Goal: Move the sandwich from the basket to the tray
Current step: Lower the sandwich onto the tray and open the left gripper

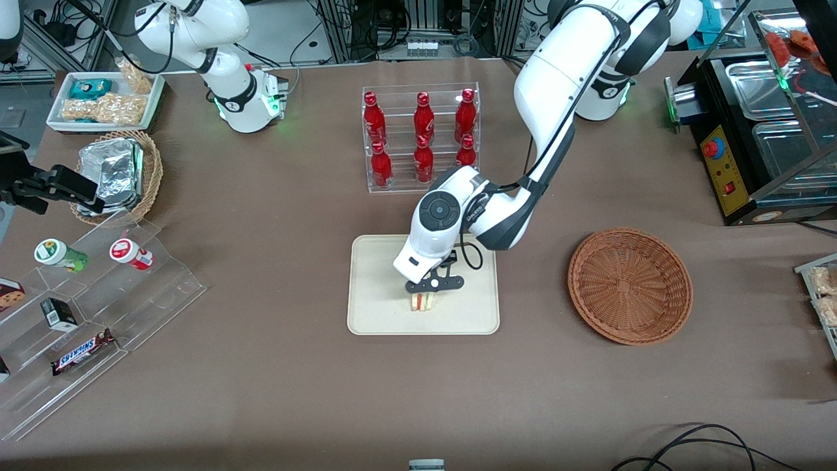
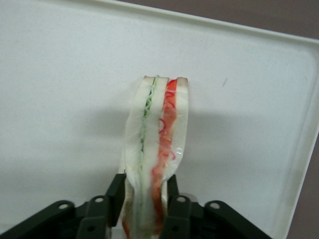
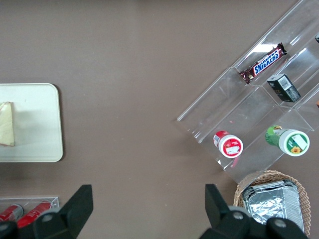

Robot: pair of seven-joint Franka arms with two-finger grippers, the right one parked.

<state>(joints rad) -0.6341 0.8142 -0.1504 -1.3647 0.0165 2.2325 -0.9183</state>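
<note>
Sandwich: standing on edge on the tray, in my grip; seen from the front camera it sits a little toward six o'clock of the tray's middle.
Filling: green layer and orange-pink layer between white slices, clear from my wrist camera.
My gripper: low over the tray, fingers clamped on the sandwich's two bread faces.
Tray: flat on the brown table, nothing on it but the sandwich.
Basket: at three o'clock of the tray, well apart, toward my arm's end of the table.
Bottle rack: at twelve o'clock of the tray, holding red bottles.
</note>
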